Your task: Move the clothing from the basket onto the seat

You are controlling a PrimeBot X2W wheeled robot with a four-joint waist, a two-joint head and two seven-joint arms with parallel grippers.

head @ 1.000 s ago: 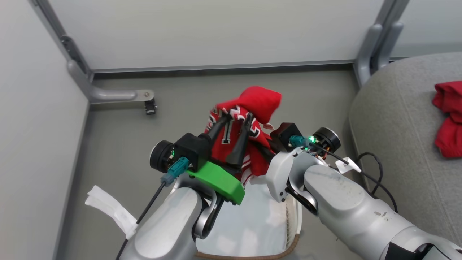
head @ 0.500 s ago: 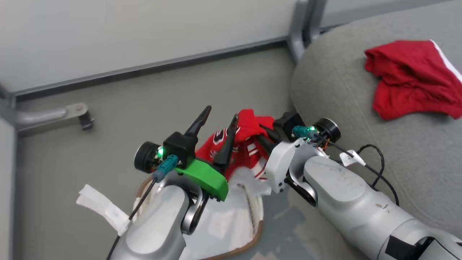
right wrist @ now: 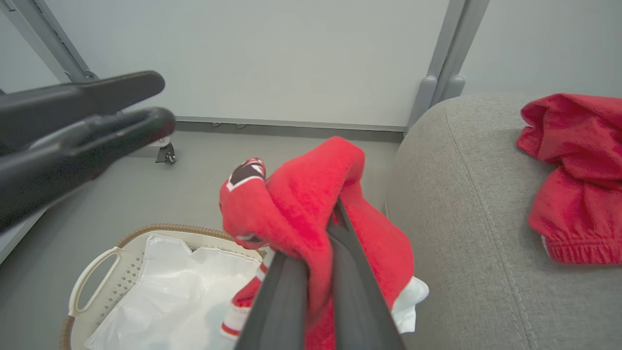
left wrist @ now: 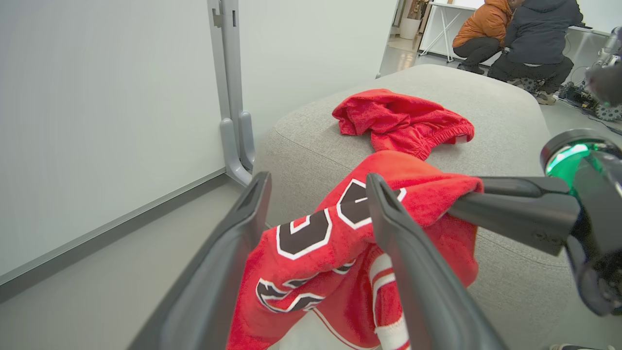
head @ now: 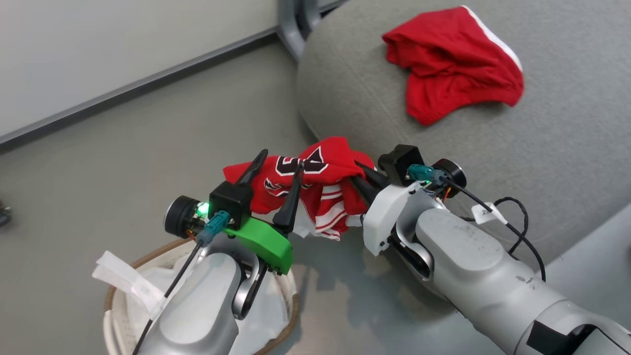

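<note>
Over the floor (head: pixel 123 162), seat (head: pixel 567 148) edge at 3 o'clock: jersey (head: pixel 315 187) hangs pinched by right gripper (head: pixel 359 173).
Right fingers pressed together on a red fold. Left gripper (head: pixel 282 160) at 9 o'clock of it, fingers spread wide, cloth behind them, contact unclear. Second red garment (head: pixel 453 59) lies on the seat at 1 o'clock. Basket (head: pixel 111 301) at 7 o'clock, white liner (head: pixel 266 315) inside.

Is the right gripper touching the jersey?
Touching. The right wrist view shows the right gripper shut on the jersey, with red cloth pinched in its grip.
</note>
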